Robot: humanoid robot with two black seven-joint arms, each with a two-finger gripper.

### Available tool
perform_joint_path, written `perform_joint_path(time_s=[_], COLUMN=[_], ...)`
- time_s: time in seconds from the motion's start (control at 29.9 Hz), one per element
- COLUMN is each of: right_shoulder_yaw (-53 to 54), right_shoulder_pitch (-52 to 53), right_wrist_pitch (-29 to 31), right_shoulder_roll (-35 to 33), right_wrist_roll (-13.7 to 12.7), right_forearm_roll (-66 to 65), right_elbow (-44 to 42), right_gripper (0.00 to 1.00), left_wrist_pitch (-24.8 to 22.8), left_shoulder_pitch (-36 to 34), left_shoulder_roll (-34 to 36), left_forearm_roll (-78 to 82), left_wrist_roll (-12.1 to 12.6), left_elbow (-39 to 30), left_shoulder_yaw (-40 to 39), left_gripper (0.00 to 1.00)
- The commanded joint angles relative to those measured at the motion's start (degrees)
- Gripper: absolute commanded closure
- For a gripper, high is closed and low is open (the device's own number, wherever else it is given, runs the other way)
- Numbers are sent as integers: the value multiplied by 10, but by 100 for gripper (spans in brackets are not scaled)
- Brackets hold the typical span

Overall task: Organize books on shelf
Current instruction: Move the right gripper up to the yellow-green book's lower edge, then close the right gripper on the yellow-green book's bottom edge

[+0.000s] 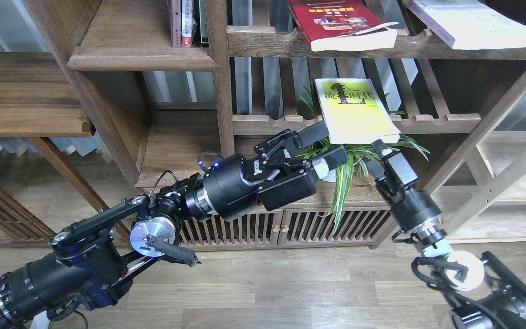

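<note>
**Books on rack, one at my grippers**

Yellow-green book (pixel 356 111): lying on the lower slatted rack (pixel 427 122), its near edge overhanging. My left gripper (pixel 324 144): fingers spread wide at its lower left corner. My right gripper (pixel 384 153): just beneath its near edge, state I cannot tell. Red book (pixel 336 20), white book (pixel 468 23): upper rack. Potted plant (pixel 349 164): below.

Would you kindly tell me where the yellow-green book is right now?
In the head view, the yellow-green book sits right of centre against the lower slatted rack, above the spider plant, between both grippers.

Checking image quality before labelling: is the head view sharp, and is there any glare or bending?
Head view: yellow-green book title sharp; daylight glows behind the slats; straight shelf edges splay outward at the frame's sides; bright glare on the right arm's white joint; left pincer dark but distinct.
</note>
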Motion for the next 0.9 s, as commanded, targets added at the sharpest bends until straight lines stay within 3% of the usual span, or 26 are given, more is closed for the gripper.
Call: perform_joint_path(time_s=[0.0, 0.13, 0.43, 0.87], right_shoulder_yaw=[0, -2, -1, 9], right_shoulder_pitch=[3, 2, 33, 106], right_wrist_pitch=[-17, -23, -108, -146], right_shoulder_roll=[30, 48, 66, 70], right_wrist_roll=[0, 0, -1, -1], right_forearm_roll=[41, 48, 92, 93], right_elbow=[-7, -7, -15, -86], right_gripper=[2, 2, 3, 3], left_wrist_pitch=[0, 0, 0, 0], left_shoulder_pitch=[2, 5, 6, 6], left_shoulder_roll=[0, -1, -8, -8], left_forearm_roll=[8, 9, 8, 8], left_wrist_roll=[-1, -1, -3, -7], left_elbow=[-1, -2, -9, -12], left_shoulder_yaw=[-2, -3, -5, -9], left_gripper=[1, 1, 1, 1])
